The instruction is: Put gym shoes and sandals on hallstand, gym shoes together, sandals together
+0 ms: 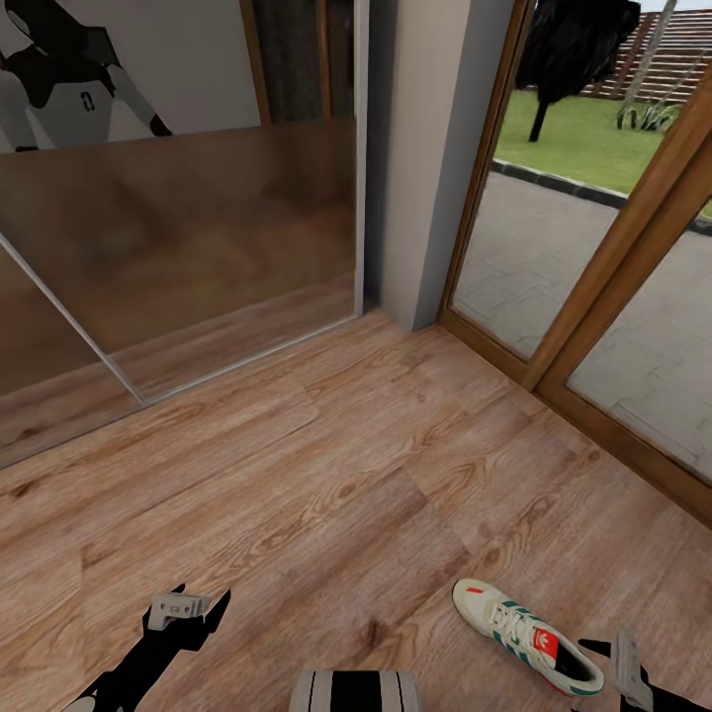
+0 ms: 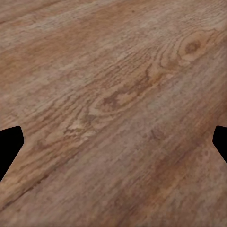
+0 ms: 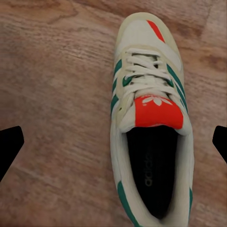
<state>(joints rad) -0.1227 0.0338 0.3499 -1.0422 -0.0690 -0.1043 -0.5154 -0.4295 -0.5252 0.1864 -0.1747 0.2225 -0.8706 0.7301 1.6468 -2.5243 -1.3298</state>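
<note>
gym shoe upright on corridor floor | tool tips spread (empty)

floor: light brown wood-grain planks, knots and seams | on floor: one shoe, white with green stripes and red tongue label, upright on its sole, opening up | shoe sits between the right jaws, nearer one side | under the left jaws: bare planks, a knot

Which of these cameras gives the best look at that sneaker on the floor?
The right wrist view. The sneaker sits close up there, seen from above, with laces, red tongue and green stripes sharp. The head view has the sneaker small and low on the wood floor, near the right gripper. The left wrist view looks at floor planks.
</note>
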